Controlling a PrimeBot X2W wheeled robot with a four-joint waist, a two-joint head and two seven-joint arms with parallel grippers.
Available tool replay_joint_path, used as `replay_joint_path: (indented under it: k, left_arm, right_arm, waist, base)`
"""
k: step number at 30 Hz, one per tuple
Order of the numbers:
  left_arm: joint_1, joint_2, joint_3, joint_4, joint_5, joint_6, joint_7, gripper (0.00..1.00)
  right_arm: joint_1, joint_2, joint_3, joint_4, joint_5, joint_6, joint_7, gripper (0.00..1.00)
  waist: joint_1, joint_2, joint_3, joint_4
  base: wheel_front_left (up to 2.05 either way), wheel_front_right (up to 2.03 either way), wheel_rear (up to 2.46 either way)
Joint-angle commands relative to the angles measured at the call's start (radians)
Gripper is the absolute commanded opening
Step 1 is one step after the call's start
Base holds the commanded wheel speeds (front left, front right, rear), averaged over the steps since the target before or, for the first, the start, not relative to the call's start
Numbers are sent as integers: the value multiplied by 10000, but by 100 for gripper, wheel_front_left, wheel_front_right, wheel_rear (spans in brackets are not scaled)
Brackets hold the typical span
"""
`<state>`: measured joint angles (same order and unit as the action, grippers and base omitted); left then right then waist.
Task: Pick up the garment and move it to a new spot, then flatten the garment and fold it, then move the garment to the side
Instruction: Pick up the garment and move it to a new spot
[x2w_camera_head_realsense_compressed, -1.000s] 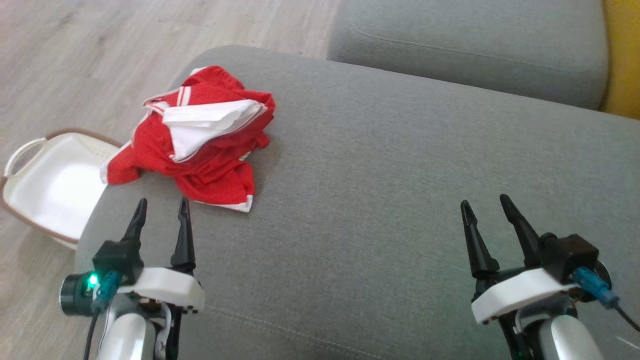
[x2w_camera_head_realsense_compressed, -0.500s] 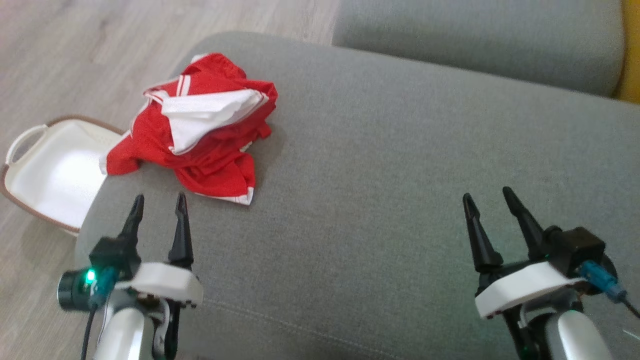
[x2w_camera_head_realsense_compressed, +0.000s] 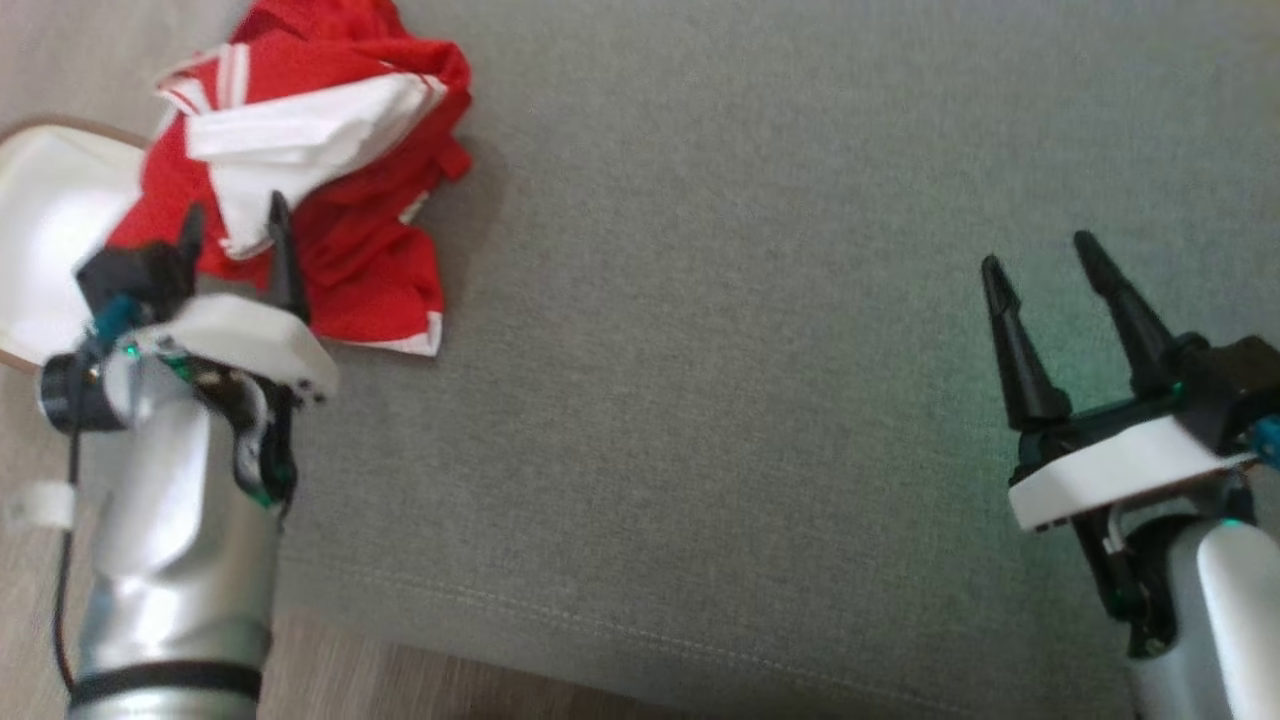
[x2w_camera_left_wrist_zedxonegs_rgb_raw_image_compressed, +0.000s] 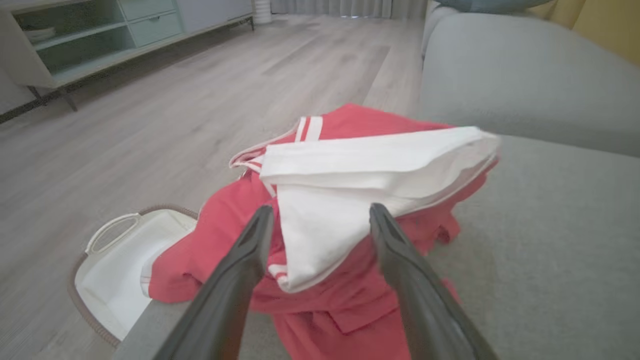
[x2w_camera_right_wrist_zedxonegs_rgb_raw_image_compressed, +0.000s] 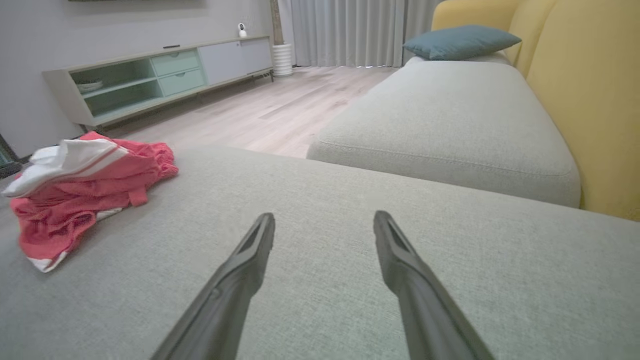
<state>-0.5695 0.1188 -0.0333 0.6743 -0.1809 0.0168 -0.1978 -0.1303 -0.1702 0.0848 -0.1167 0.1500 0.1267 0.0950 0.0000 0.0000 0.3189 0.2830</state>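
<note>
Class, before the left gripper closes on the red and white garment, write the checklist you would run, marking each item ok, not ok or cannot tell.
1. The left gripper is open: ok.
2. Its fingers frame the white fold of the garment: ok.
3. Contact with the cloth: cannot tell.
4. The right gripper is open, apart from the garment: ok.
5. Bare sofa cushion free for a new spot: ok.
6. Garment flat: not ok, crumpled.

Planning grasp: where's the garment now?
Head view, upper left: the garment lies crumpled at the cushion edge, beside the basket, by the left claw.
</note>
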Motion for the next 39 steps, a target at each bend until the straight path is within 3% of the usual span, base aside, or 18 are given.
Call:
replay_joint_path:
  k: [1,11,12,13,14,25,32,39]
  left_arm:
    - [-305,432,365,-212,-29,-1,-27,100]
    - [-2273,1021,691,3074,-567,-215,1238,100]
    - [-2409,1049,690,3289,-606,-250,1419,80]
    - [-2540,1088,670,3462,-628,-313,1555,30]
    - [-2666,1145,642,3554,-621,-356,1560,0]
    - [-2837,1586,324,2598,-150,3,-457,0]
    - [-1818,1596,271,303,-74,-11,-626,0]
    - [-133,1246,0,-2753,-53,138,-483,0]
  right_arm:
    - [-257,-99,170,-399,91,40,21,100]
    - [-455,-195,83,-420,215,40,52,100]
    - [-453,-189,70,-415,219,40,51,100]
    - [-450,-184,60,-409,220,40,52,100]
    - [-446,-176,54,-403,216,40,53,100]
    - [-108,204,-186,-225,188,40,-168,100]
    - [332,534,-200,-123,125,40,-331,100]
    - [823,880,-206,-106,160,40,-419,100]
  waist:
    - [0,0,405,-206]
    - [0,0,781,-427]
    - [0,0,778,-430]
    - [0,0,772,-432]
    - [0,0,763,-435]
    - [0,0,-302,-413]
    - [0,0,-1432,-619]
    - [0,0,-2235,-1259]
  base:
    - [0,0,0]
    - [0,0,0]
    - [0,0,0]
    - [0,0,0]
    - [0,0,0]
    - [0,0,0]
    - [0,0,0]
    - [0,0,0]
